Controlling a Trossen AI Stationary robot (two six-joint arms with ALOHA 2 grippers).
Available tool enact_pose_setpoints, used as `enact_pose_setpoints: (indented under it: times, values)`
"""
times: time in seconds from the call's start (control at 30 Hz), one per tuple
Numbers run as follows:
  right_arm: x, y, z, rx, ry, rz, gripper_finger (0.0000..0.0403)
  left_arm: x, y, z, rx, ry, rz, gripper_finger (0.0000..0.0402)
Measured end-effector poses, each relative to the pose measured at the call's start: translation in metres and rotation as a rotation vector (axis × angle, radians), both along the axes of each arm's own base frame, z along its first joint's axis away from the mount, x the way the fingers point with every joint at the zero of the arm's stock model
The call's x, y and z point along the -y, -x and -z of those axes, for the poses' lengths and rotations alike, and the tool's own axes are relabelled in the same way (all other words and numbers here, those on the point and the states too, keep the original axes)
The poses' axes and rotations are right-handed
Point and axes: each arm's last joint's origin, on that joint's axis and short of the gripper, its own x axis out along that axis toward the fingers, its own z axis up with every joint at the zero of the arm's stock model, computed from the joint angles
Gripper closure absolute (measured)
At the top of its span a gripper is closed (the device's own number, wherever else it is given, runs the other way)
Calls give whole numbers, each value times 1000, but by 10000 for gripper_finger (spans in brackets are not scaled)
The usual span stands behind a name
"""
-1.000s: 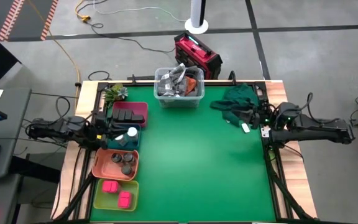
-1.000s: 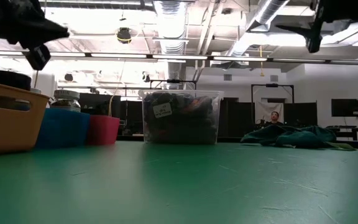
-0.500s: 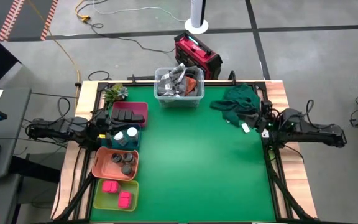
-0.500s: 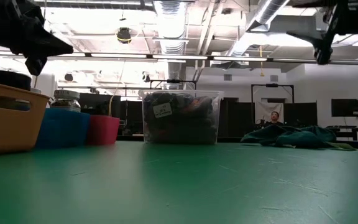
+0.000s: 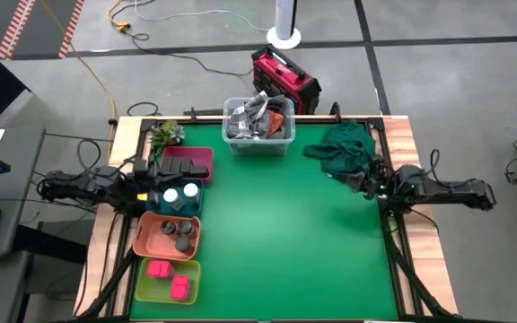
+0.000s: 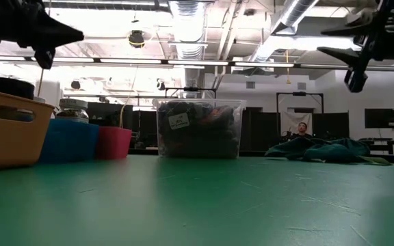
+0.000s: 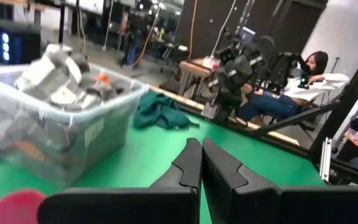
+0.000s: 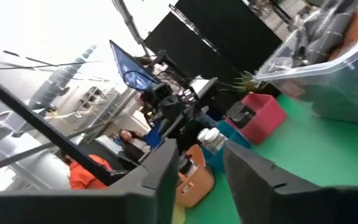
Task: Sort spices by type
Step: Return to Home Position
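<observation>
The spices sit in four trays along the table's left side. Black boxes (image 5: 187,166) lie in a maroon tray (image 5: 206,154). White-topped jars (image 5: 189,190) stand in a blue tray (image 5: 187,209). Dark grey jars (image 5: 182,235) fill an orange tray (image 5: 151,244), and pink-red boxes (image 5: 170,277) a yellow-green tray (image 5: 146,292). My left gripper (image 5: 150,191) hangs shut and level above the blue tray's left edge, its fingers together (image 7: 201,163). My right gripper (image 5: 360,179) hovers open near the table's right edge, nothing between its fingers (image 8: 201,168).
A clear plastic bin (image 5: 258,126) of mixed items stands at the far middle. A crumpled dark green cloth (image 5: 344,145) lies at the far right, just beyond my right gripper. A small plant (image 5: 164,135) sits at the far left corner. A person sits beyond the table (image 7: 291,93).
My right gripper has sunk steadily toward the table while staying near the right edge by the green cloth. My left gripper has kept its place above the trays and rolled a little about its own axis.
</observation>
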Motion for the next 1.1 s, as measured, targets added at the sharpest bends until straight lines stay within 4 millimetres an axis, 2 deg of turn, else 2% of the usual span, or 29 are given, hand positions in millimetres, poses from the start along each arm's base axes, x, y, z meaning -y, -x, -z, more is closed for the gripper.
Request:
enact_pose_setpoints:
  times: [0.3, 0.57, 0.77, 0.93, 1.1]
  values:
    - [-1, -3, 15, -20, 32, -9, 326, 0, 0, -3, 12, -51, -10, 397]
    - [-1, -5, 20, -14, 64, -1, 364, 0, 0, -3, 11, -51, -12, 397]
    - [0, -5, 21, -23, 62, 25, 374, -1, 0, 2, -50, -85, -25, 397]
    - [0, -6, 30, -114, 66, 23, 365, -1, 0, 6, -73, -42, -21, 397]
    - [0, -7, 40, -266, 273, 30, 361, -1, 0, 12, -141, -63, -17, 397]
